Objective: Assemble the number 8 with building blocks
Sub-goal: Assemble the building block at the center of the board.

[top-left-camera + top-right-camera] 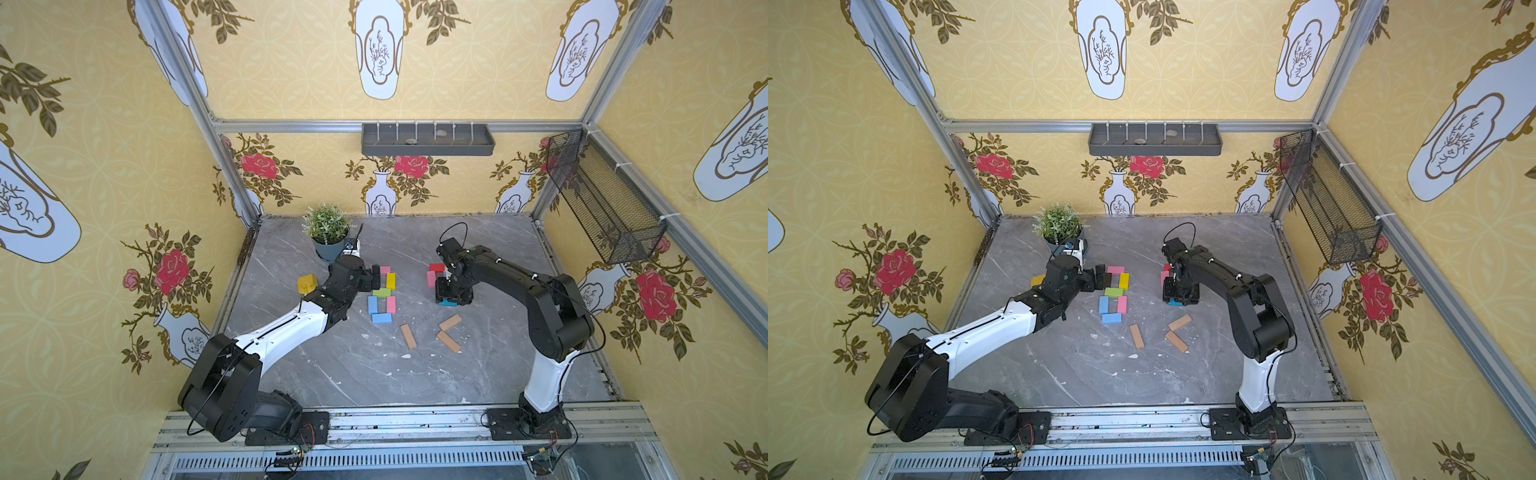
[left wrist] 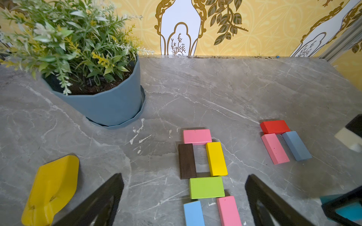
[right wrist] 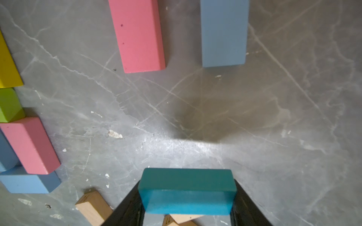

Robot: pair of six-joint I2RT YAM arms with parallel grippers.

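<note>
Building blocks lie flat in a figure: pink (image 2: 197, 136) at the far end, dark brown (image 2: 187, 161) and yellow (image 2: 216, 158) as sides, green (image 2: 206, 187) across, then blue (image 2: 194, 213) and pink (image 2: 228, 210), with a blue one (image 1: 381, 318) closing the near end. My left gripper (image 2: 185, 177) hangs open just above and left of this figure (image 1: 374, 279). A red (image 2: 274, 126), a pink (image 2: 275, 148) and a blue block (image 2: 296, 145) sit to the right. My right gripper (image 3: 187, 192) is shut on a teal block (image 3: 187, 190) above the table near them (image 1: 451, 297).
Tan blocks lie nearer the front (image 1: 408, 336), (image 1: 450, 322), (image 1: 448, 341). A yellow scoop toy (image 1: 307, 284) sits beside the left arm. A potted plant (image 1: 327, 232) stands at the back left. A mesh basket (image 1: 602, 199) hangs on the right wall.
</note>
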